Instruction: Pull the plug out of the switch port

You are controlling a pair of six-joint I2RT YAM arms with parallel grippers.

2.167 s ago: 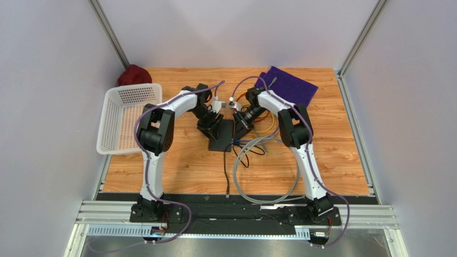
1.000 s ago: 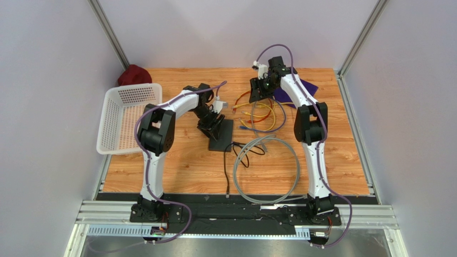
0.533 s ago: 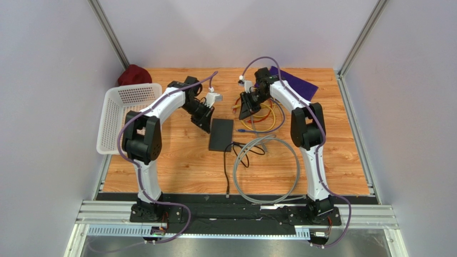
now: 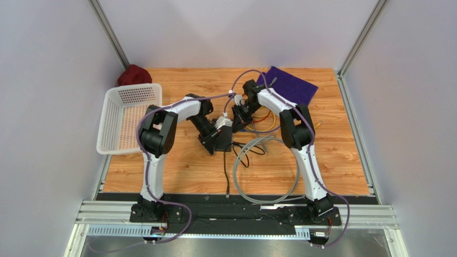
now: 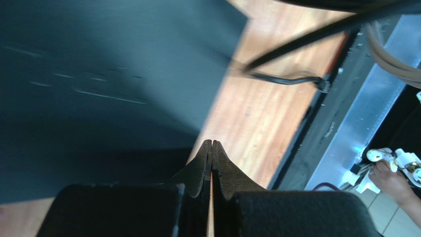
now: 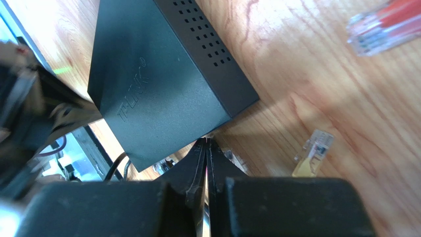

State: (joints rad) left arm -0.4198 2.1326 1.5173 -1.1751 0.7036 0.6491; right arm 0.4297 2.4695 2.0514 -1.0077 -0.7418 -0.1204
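Observation:
The switch (image 4: 226,143) is a flat black box in the middle of the wooden table, partly under my left arm. Its top fills the left part of the left wrist view (image 5: 99,74), and its vented side shows in the right wrist view (image 6: 158,94). My left gripper (image 4: 214,143) (image 5: 212,143) is shut and empty, its tips at the switch's edge. My right gripper (image 4: 236,124) (image 6: 206,140) is also shut and empty, its tips at the box's corner. A small clear plug (image 6: 167,165) shows by the switch's edge beside those tips; whether it sits in a port I cannot tell.
A loose yellow plug (image 6: 313,153) and a red one (image 6: 380,27) lie by my right gripper, with coloured cables (image 4: 264,115) behind. A black cable (image 5: 281,78) and a grey cable loop (image 4: 268,174) lie near. White basket (image 4: 129,115) left, purple cloth (image 4: 292,85) and dark red cloth (image 4: 134,75) at the back.
My left gripper has swung from beside the switch back onto it and shut. My right gripper has come down from the cable pile to the switch's corner and shut.

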